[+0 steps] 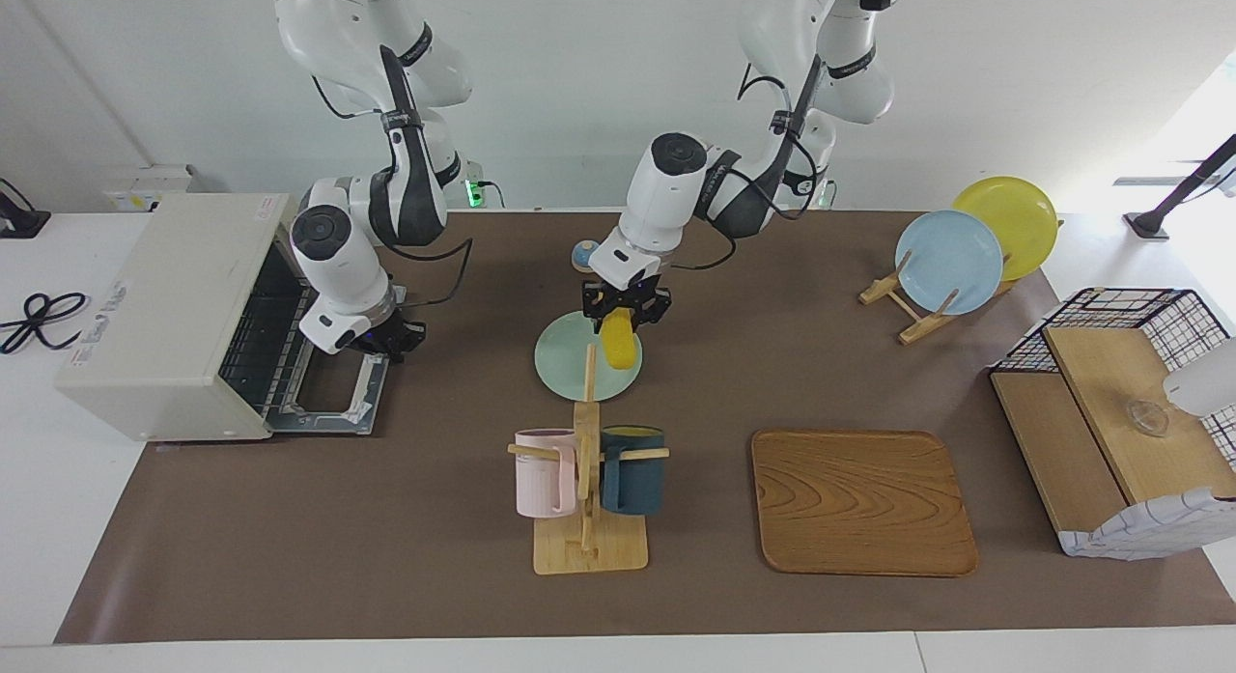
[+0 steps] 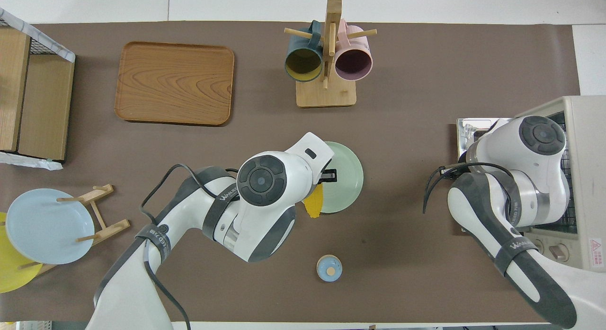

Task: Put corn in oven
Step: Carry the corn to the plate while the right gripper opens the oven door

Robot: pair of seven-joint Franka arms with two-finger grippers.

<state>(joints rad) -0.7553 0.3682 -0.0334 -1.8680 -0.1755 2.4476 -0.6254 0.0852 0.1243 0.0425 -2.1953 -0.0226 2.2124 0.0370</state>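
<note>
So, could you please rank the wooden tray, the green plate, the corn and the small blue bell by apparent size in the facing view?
1. wooden tray
2. green plate
3. corn, part hidden by the left gripper, held raised, so nearer the camera
4. blue bell, part hidden
</note>
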